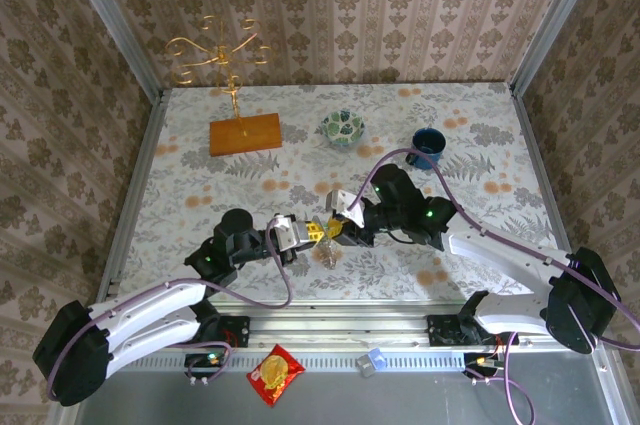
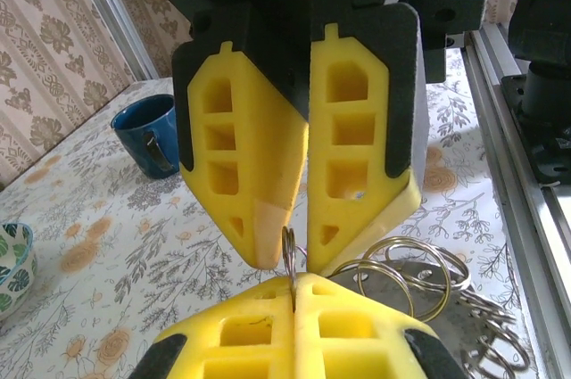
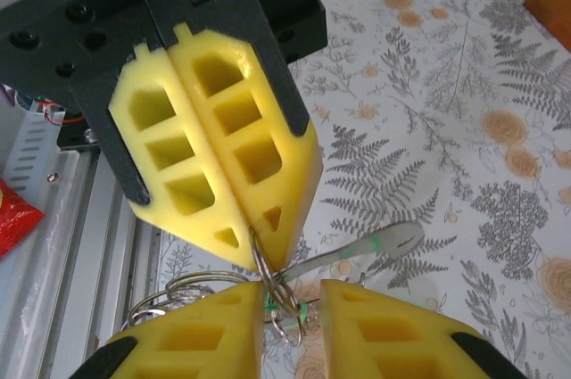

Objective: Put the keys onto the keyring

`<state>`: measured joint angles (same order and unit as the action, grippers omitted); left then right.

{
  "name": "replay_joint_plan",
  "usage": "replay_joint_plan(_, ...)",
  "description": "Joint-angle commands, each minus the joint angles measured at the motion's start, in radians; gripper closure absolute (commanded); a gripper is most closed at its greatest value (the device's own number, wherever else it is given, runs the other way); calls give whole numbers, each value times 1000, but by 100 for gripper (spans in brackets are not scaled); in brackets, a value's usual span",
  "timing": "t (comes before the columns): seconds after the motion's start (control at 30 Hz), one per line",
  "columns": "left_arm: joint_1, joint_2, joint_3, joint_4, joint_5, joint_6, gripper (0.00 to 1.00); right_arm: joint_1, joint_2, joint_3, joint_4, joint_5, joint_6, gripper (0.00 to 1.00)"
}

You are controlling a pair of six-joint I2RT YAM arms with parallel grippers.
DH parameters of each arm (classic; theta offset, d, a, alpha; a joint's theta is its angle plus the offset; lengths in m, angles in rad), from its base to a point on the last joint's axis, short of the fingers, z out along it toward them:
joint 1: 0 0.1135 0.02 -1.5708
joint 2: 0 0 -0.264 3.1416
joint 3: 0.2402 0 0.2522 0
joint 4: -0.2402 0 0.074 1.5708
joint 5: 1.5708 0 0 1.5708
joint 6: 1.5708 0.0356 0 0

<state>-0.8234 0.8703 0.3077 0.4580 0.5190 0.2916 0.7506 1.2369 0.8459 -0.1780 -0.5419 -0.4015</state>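
The left claw [image 2: 295, 285] is clenched on the keyring [image 2: 289, 254], a thin metal loop standing edge-on out of the seam between its yellow fingers. The right claw [image 3: 290, 297] meets it tip to tip, released: its fingers stand apart, with the loop and a few smaller rings in the gap, touching neither pad as far as can be told. Just past that gap a key [image 3: 370, 247] hangs from the keyring, its silvery shaft bearing a green mark and angled away from both claws. A second fleck of green sits among the small rings, too tangled to say what it belongs to. A bundle of bright coiled rings [image 2: 406, 272] hangs just below the claw tips. The right wrist view gives the key's shaft plainly. From above the whole cluster is a small glint under the two tips, near the middle of the near edge. The left wrist view adds the blue mug [image 2: 147, 134] and the rim of the patterned bowl [image 2: 13, 259], both well apart toward the far edge. The top view places the gold wire stand [image 1: 220, 50] on its wooden block [image 1: 245, 133] by the far left corner, and a red snack packet [image 1: 275, 375] beyond the near edge, past the rail.
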Motion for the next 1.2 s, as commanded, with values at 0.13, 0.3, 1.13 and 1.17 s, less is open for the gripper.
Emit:
replay_joint_plan(0.13, 2, -11, -6, 52, -4, -25, 100, -4, 8, 3, 18, -41, 7, 97)
replay_joint_plan(0.3, 2, -16, 21, -15, -48, -15, 75, 8, 12, 72, -115, 5, -76, 100)
replay_joint_plan(1.13, 2, -8, 68, -126, 9, 53, 100, 55, 17, 158, -224, 92, -120, 79)
replay_joint_plan(1.17, 2, -11, 63, -119, 11, 50, 100, 42, 3, 137, -204, 81, -102, 78)
